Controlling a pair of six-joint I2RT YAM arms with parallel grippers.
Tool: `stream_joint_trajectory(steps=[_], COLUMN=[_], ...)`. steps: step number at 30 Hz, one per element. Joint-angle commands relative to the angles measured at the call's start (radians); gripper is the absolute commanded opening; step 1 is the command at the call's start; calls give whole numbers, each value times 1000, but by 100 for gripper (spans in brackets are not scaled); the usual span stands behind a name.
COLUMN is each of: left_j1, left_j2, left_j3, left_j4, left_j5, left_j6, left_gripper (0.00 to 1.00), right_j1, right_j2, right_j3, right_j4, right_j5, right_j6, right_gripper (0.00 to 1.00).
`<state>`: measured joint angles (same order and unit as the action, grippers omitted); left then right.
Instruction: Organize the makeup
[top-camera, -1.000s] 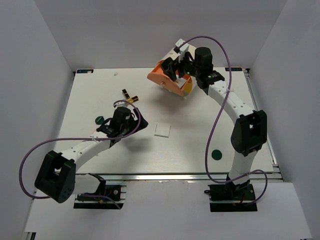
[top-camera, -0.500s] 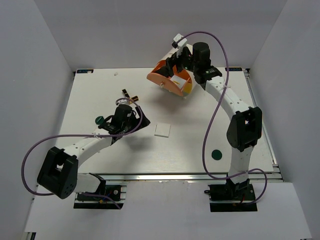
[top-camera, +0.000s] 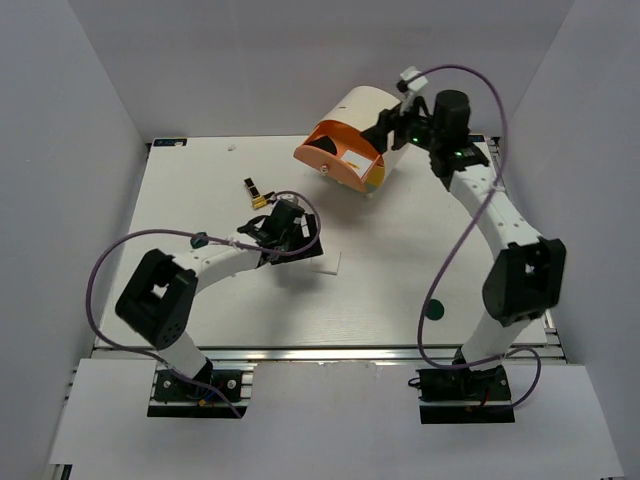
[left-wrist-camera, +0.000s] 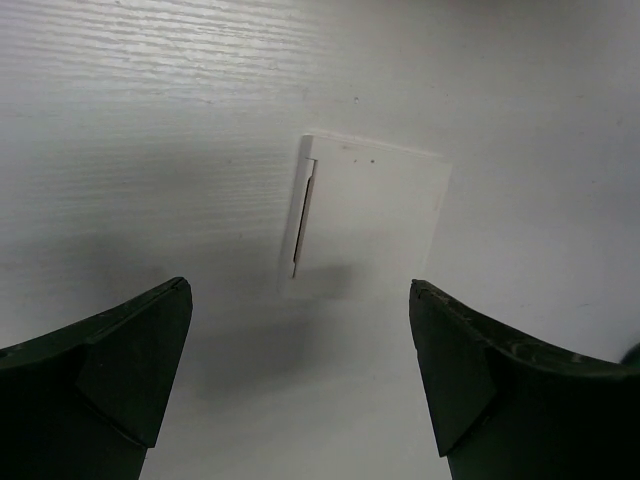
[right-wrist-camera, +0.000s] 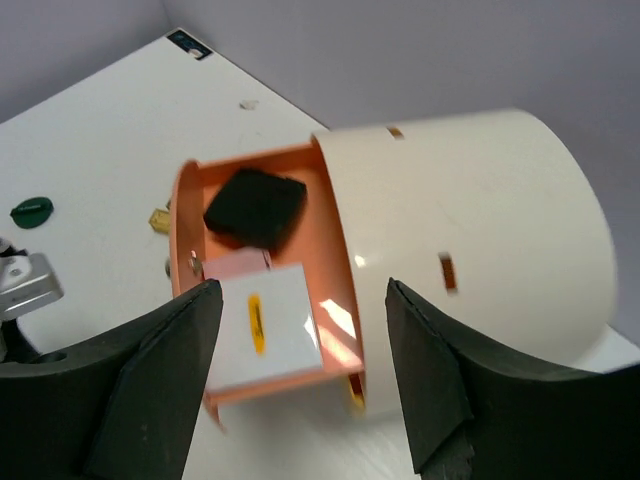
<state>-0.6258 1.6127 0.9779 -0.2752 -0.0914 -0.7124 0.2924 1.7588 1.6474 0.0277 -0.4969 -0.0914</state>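
The left fingers (left-wrist-camera: 120, 370) stand wide apart and hold nothing. They are low over the white counter (top-camera: 400, 250), 1 on each side of a white square palette (left-wrist-camera: 365, 215). The palette lies flat just ahead of the tips, with its hinge slit towards the left finger. From above, it sits near the middle of the counter, partly under the left wrist.

The right fingers (right-wrist-camera: 150, 390) are also apart and empty, raised over the big cream cylinder (right-wrist-camera: 470, 230) at the back of the counter. The cylinder's orange drawer (right-wrist-camera: 185, 215) stands open and holds 3 pieces. A black rounded-square compact (right-wrist-camera: 255, 207) is at the far end and a pink square (right-wrist-camera: 240, 265) below it. Nearest the camera is a white square palette with an orange mark (right-wrist-camera: 270, 325), overlapping the pink one.

Black-and-gold lipstick tubes (top-camera: 257, 192) lie beyond the left wrist. 1 dark green disc (top-camera: 433, 309) rests beside the right arm, well apart from the rest.
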Motion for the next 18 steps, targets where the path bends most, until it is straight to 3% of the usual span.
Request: stream_joint_trajectory(steps=[1, 4, 7, 18], left_j1=[-35, -64, -91, -158], left_j2=[65, 146, 217, 340], left_j3=[94, 171, 238, 331], left_j4=[-97, -127, -140, -188], left_j5=[-89, -125, -136, -159], left_j6=[25, 42, 62, 117], left_gripper=[98, 98, 98, 98], right_j1=[-56, -101, -147, -206], right_j2=[-178, -277, -357, -486], right_j3=[-125, -273, -389, -569], right_j4=[54, 19, -2, -9], right_j5=[-48, -26, -14, 15], right_j6=[47, 21, 10, 19], right_gripper=[72, 83, 87, 89])
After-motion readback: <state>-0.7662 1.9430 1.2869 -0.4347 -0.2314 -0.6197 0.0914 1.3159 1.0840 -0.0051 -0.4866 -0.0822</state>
